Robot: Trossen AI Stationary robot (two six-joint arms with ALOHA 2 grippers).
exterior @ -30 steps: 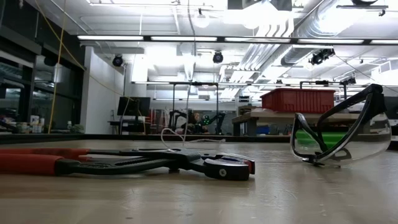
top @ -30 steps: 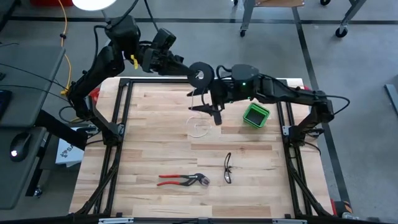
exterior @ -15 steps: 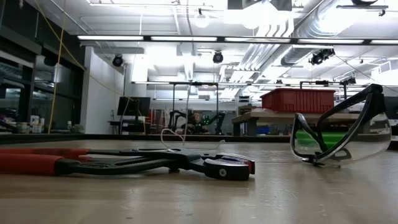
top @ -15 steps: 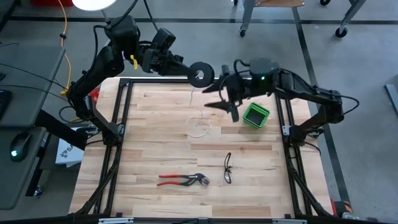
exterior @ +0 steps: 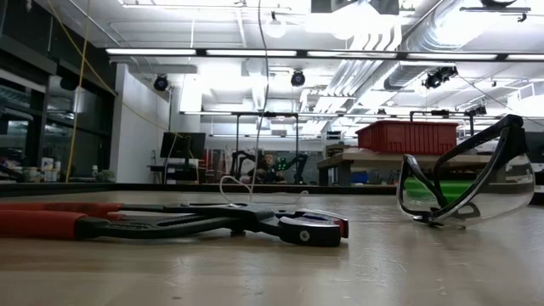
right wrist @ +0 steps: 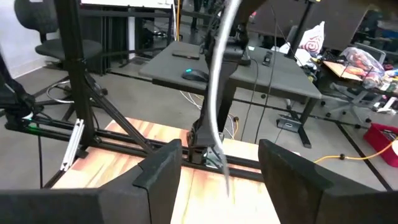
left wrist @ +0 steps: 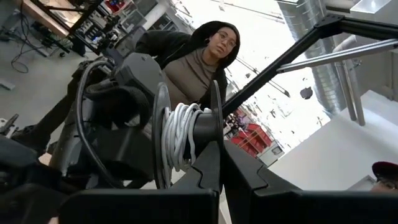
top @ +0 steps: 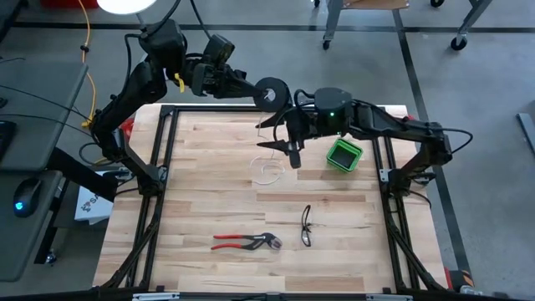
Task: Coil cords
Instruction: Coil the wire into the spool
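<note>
We see the cord [top: 269, 164] partly wound on the spool [top: 269, 92], hanging down to a loose loop on the table [top: 209, 201]. The left gripper [top: 259, 92] is clamped on the spool. The right gripper [top: 280, 138] straddles the cord, fingers spread.

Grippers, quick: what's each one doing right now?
Left gripper: closed on the spool.
Right gripper: open, white cord between its fingers, not pinched.

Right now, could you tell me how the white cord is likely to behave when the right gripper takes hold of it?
Probably floppy: the white cord lies in loose loops on the table. Likely light and thin, so it could slip between the right gripper's open fingers.
</note>
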